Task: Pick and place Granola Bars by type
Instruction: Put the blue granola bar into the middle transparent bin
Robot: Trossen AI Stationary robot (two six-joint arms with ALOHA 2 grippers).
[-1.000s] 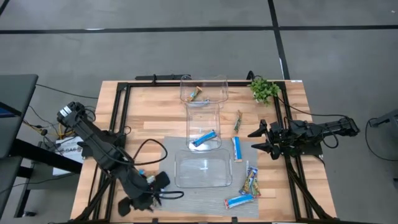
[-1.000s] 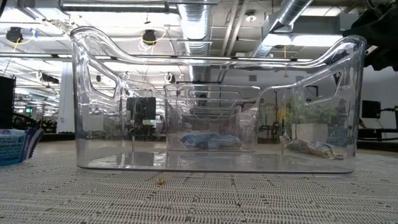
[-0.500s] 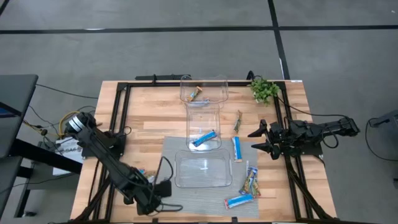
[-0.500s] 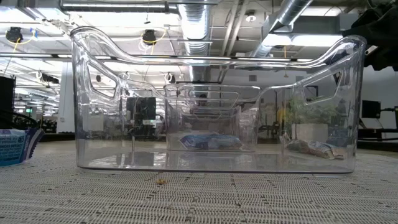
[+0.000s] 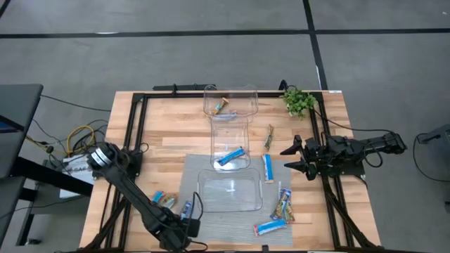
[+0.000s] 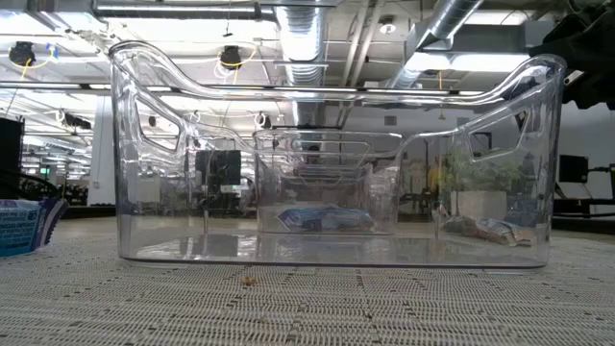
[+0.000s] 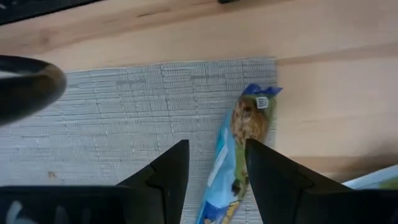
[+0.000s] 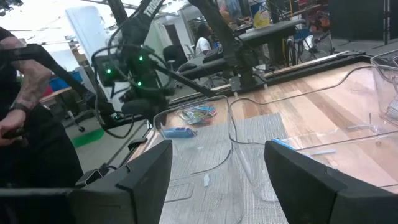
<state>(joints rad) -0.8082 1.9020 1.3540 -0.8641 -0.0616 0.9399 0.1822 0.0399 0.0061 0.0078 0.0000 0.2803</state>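
From above, I see my left gripper [image 5: 184, 228] low over the near left corner of the grey mat [image 5: 211, 223], its two fingers [image 7: 166, 171] apart and holding nothing. In the left wrist view a blue wrapped bar [image 7: 235, 152] lies between the fingertips at the mat's edge, where mat meets bare wood; I cannot tell whether the fingers touch it. In the high view that bar [image 5: 186, 209] sits just beside the gripper, with another bar [image 5: 164, 199] a little farther left on the wooden table [image 5: 169, 144].

My right gripper [image 5: 290, 157] waits at the right edge of the table, fingers spread and empty, pointing left toward the bins.

Three clear bins stand in a row down the middle. The far bin [image 5: 246, 95] holds one multicoloured bar [image 5: 222, 107]. The middle bin [image 5: 219, 130] holds one blue bar [image 5: 230, 156]. The near bin [image 5: 230, 209], on the mat, looks empty.

More bars lie loose to the right of the bins: a slim dark-green one [image 5: 268, 136] on the wood, a blue one [image 5: 267, 168] at the mat's right edge, two multicoloured ones [image 5: 284, 204] nearer, and a blue one [image 5: 271, 226] nearest. A small green plant [image 5: 299, 102] stands at the far right corner.
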